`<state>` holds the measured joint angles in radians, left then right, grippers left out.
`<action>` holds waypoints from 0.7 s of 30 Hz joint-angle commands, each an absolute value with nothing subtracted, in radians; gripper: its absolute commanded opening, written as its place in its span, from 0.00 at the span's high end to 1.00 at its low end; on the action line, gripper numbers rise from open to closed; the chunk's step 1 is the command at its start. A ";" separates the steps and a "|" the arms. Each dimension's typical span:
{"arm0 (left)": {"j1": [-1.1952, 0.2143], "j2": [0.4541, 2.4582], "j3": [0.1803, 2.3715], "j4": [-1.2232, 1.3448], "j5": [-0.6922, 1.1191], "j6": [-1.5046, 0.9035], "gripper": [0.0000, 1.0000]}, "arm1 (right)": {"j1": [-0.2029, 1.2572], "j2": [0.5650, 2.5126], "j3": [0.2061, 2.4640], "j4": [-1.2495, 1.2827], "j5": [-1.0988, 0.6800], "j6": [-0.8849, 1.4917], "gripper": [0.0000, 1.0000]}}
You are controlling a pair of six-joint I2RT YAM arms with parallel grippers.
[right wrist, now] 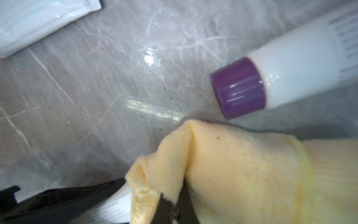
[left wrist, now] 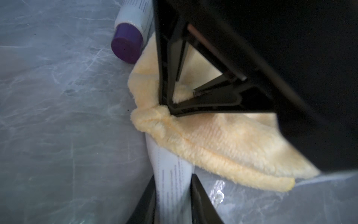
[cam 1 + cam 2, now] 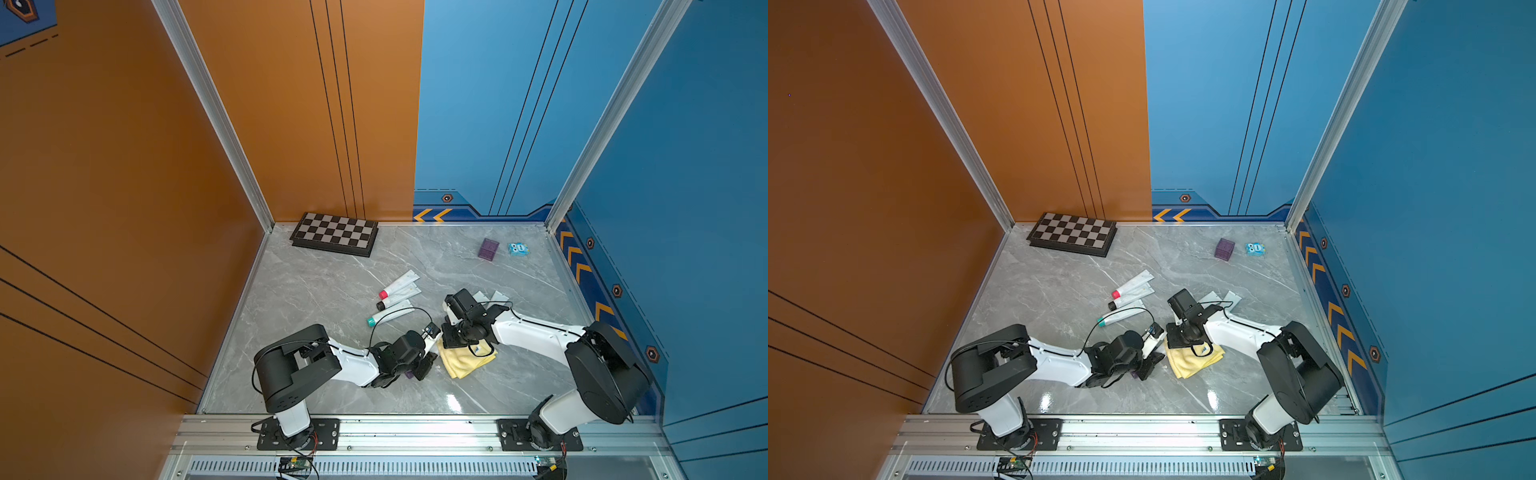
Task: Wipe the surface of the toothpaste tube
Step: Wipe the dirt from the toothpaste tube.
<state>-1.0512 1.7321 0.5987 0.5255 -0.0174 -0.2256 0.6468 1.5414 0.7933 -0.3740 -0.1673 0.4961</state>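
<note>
My left gripper (image 2: 173,177) is shut on a white toothpaste tube (image 2: 170,170) with small print, low over the table near its front middle. A yellow cloth (image 2: 222,139) lies draped over the tube's far part, so that end is hidden. My right gripper (image 1: 174,205) is shut on a fold of the cloth (image 1: 242,164), right beside the left gripper's finger (image 1: 58,201). In both top views the two grippers (image 3: 428,357) (image 3: 451,338) meet at the cloth's (image 3: 465,359) left edge.
A second white tube with a purple cap (image 1: 238,89) lies close beside the cloth. Three more tubes (image 3: 397,297) lie behind the grippers. The flat ends of white tubes show behind the right arm. A chessboard (image 3: 334,234), a purple cube (image 3: 488,249) and a small blue box (image 3: 518,249) stand at the back.
</note>
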 commanded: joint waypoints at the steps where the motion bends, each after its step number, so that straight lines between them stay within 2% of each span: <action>1: -1.055 1.831 0.546 0.259 0.015 -0.213 0.72 | 0.661 1.565 0.731 -0.493 -0.172 0.490 1.00; 6: -1.054 1.829 0.549 0.260 0.017 -0.210 0.72 | 0.666 1.583 0.688 -0.328 -0.450 0.546 1.00; 11: -1.053 1.834 0.548 0.259 0.015 -0.210 0.72 | 0.670 1.559 0.659 -0.275 -0.560 0.582 1.00; 15: -1.054 1.829 0.545 0.261 0.012 -0.210 0.72 | 0.667 1.539 0.675 -0.391 -0.443 0.542 1.00; 21: -1.054 1.818 0.538 0.259 0.005 -0.212 0.72 | 0.666 1.524 0.716 -0.585 -0.022 0.508 1.00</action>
<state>-1.0512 1.7336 0.5995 0.5182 -0.0097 -0.2256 0.6434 1.5070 0.7429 -0.3172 -0.2070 0.5381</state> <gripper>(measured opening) 0.283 0.054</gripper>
